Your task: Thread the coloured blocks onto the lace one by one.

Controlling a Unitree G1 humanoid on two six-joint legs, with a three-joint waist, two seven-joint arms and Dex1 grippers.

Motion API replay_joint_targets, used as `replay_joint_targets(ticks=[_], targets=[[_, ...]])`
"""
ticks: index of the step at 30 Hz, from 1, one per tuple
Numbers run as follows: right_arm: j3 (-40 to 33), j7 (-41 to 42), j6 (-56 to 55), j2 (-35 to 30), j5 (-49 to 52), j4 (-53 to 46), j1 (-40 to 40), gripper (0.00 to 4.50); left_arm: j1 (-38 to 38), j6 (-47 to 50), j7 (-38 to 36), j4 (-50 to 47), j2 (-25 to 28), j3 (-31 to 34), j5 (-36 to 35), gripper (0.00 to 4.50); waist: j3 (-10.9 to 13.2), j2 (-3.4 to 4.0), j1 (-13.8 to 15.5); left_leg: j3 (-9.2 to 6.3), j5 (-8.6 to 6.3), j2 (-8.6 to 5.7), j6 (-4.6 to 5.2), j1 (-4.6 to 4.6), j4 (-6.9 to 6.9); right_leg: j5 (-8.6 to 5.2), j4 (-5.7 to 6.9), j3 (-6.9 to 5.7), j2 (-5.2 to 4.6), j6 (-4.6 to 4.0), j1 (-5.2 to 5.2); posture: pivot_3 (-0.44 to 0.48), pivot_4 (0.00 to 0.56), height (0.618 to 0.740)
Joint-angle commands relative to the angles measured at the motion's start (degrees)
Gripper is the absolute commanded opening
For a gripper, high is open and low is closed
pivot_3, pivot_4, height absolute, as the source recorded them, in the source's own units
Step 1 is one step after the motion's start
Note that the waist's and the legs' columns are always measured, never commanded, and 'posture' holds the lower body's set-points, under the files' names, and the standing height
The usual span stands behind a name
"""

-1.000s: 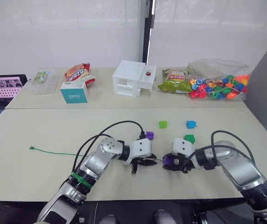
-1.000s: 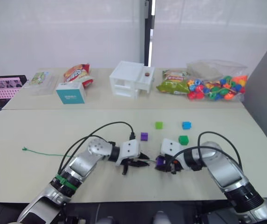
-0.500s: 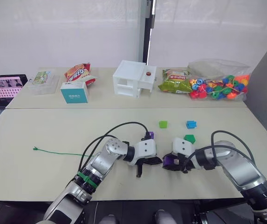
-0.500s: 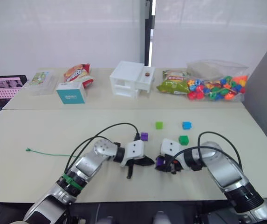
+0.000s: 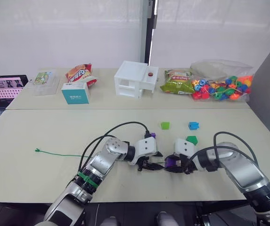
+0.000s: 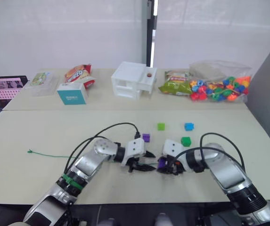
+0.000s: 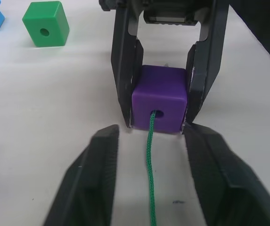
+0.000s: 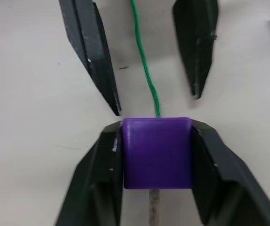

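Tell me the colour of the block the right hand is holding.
Purple. The block shows best in the left wrist view, clamped in the right hand, green lace entering its hole.

It looked like a lab or office test room: plain pale tables stood against white curtains, with a laptop at the tables' far left edge.

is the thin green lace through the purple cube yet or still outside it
Through: the thin green lace enters the purple plastic cube's hole, and its grey tip pokes out the other side.
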Motion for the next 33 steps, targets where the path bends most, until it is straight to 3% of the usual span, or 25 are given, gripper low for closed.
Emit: replay_joint_targets(ticks=[1, 3, 5, 13, 18, 24, 28, 33], targets=[[-1.6, 0.9, 1.0, -1.0, 2.1, -2.6, 0.2, 3.28, 0.0, -0.3, -1.0, -1.9, 1.3, 2.6, -2.4, 3.78, 0.0, 0.0, 0.0, 0.0, 0.0, 0.0, 0.0, -0.02, 0.0, 0.0, 0.0, 0.0, 0.0, 0.0, -0.02, 0.0, 0.15, 0.74], [-3.5, 1.0, 1.2, -2.0, 3.1, -3.2, 0.2, 3.97, 0.6, -1.4, -1.6, -1.8, 1.8, 2.9, -3.1, 4.47, 0.0, 0.0, 0.0, 0.0, 0.0, 0.0, 0.0, -0.03, 0.01, 0.0, -0.01, 0.0, -0.01, 0.0, -0.02, 0.0, 0.15, 0.74], [-5.0, 1.2, 1.7, -3.2, 4.3, -3.8, 0.3, 4.48, 1.0, -2.8, -2.2, -1.7, 2.2, 2.7, -3.3, 4.5, 0.0, 0.0, 0.2, 0.0, 0.0, -0.01, 0.0, -0.03, 0.01, 0.0, -0.02, 0.0, -0.02, 0.0, -0.01, 0.0, 0.15, 0.74], [-17.7, 2.8, 5.4, -10.2, 12.4, -9.2, 6.9, 4.48, 0.8, -6.7, -2.5, 0.3, -2.9, 0.3, -2.8, 4.5, 0.0, 0.0, 1.1, 0.01, 0.0, -0.03, 0.0, -0.21, 0.11, 0.02, -0.11, -0.04, -0.06, 0.04, -0.03, 0.0, 0.15, 0.74], [-25.1, 1.8, 9.1, -13.2, 16.5, -14.0, 13.2, 4.48, -1.7, -9.3, -0.2, 6.3, -7.8, -1.4, -0.6, 4.5, 0.0, -0.01, 1.5, 0.03, 0.0, -0.04, 0.01, -0.22, 0.14, 0.02, -0.11, -0.04, -0.06, 0.04, -0.01, 0.0, 0.15, 0.74], [-28.1, -0.2, 10.3, -14.0, 17.8, -16.8, 17.2, 4.48, -3.5, -11.3, 1.1, 11.0, -9.6, -1.6, 1.1, 4.5, 0.0, -0.02, 1.3, 0.04, -0.01, -0.04, 0.02, -0.19, 0.16, 0.02, -0.11, -0.03, -0.05, 0.04, 0.0, 0.0, 0.15, 0.74], [-26.1, -2.9, 6.8, -14.0, 14.1, -17.1, 19.2, 4.5, -4.8, -12.7, 0.6, 14.4, -10.6, -1.5, 1.2, 3.42, 0.0, -0.02, 1.5, 0.04, -0.01, -0.05, 0.02, -0.23, 0.2, 0.02, -0.13, -0.03, -0.06, 0.05, 0.02, 0.0, 0.15, 0.74], [-19.7, -4.3, 1.9, -13.6, 8.9, -14.4, 16.9, 4.5, -4.8, -13.5, -0.8, 14.7, -10.8, -1.9, 1.3, 1.69, 0.0, -0.02, 1.4, 0.04, -0.01, -0.05, 0.02, -0.22, 0.21, 0.02, -0.12, -0.03, -0.05, 0.05, 0.0, 0.0, 0.15, 0.74]])
